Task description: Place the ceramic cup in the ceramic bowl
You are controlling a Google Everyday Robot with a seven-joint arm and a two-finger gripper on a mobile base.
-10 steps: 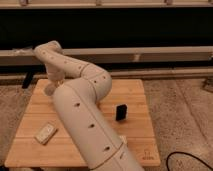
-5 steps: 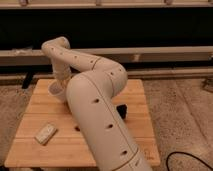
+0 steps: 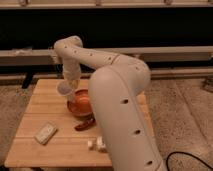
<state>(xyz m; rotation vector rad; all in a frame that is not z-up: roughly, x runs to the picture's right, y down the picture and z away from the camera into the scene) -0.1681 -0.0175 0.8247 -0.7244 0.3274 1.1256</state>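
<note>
The orange ceramic bowl [image 3: 81, 106] with a darker rim sits on the wooden table [image 3: 35, 107], left of my arm's big white link. My gripper [image 3: 68, 84] hangs down from the wrist at the bowl's far-left edge. It is shut on the small white ceramic cup [image 3: 64, 89], which it holds just above the bowl's left rim. The arm hides the bowl's right side.
A small dark-red oblong object [image 3: 85, 124] lies just in front of the bowl. A pale flat packet [image 3: 45, 133] lies at the front left. A small white object [image 3: 97, 145] sits near the front edge. A dark wall with rails runs behind the table.
The arm's big links have swung right, uncovering the bowl and the table's middle. The wrist with the cup has risen and moved to the bowl's left rim.
</note>
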